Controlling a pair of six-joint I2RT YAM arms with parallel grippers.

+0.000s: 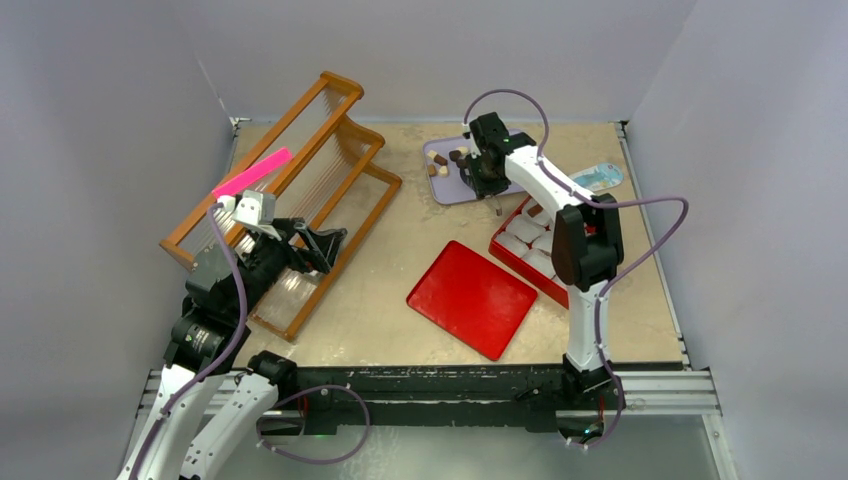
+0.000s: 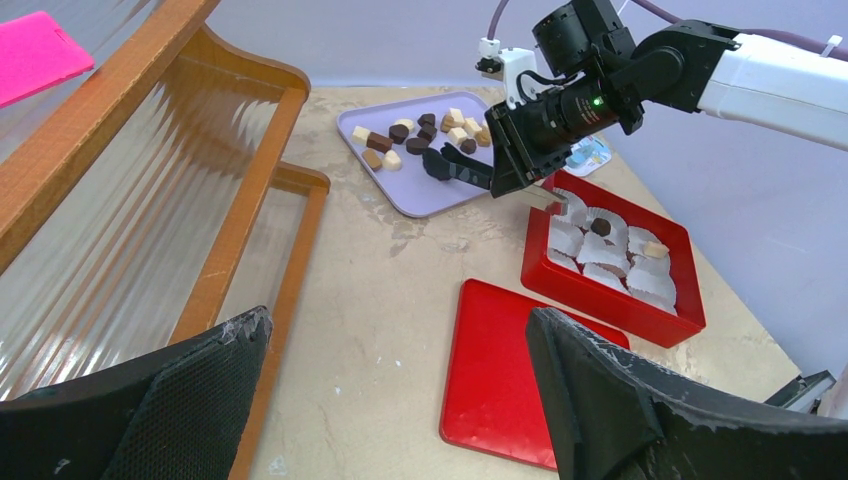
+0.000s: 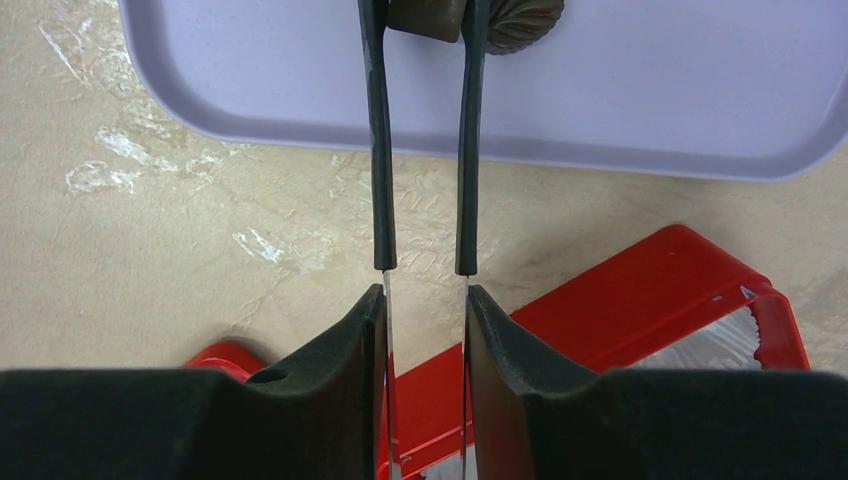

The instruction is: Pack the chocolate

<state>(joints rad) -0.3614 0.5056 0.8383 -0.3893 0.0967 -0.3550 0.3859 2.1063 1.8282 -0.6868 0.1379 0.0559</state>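
Several chocolate pieces (image 2: 420, 135), dark brown, mid-brown and cream, lie on a lilac tray (image 2: 425, 192) at the back of the table. My right gripper (image 3: 425, 310) is shut on a pair of thin black tongs (image 3: 380, 150). The tong tips flank a dark brown chocolate (image 3: 425, 15) on the tray (image 3: 620, 90), beside a ridged dark piece (image 3: 525, 14). The red box (image 2: 610, 300) of white paper cups holds a dark piece (image 2: 601, 226) and a cream piece (image 2: 655, 248). My left gripper (image 2: 400, 400) hangs open over the table, left of the red lid (image 2: 500, 370).
A wooden rack (image 1: 290, 190) with clear ribbed panels fills the left side, with a pink flat thing (image 1: 252, 172) lying on it. The red lid (image 1: 472, 297) lies flat at centre front. A pale blue object (image 1: 600, 178) sits behind the red box (image 1: 512, 252). Grey walls enclose the table.
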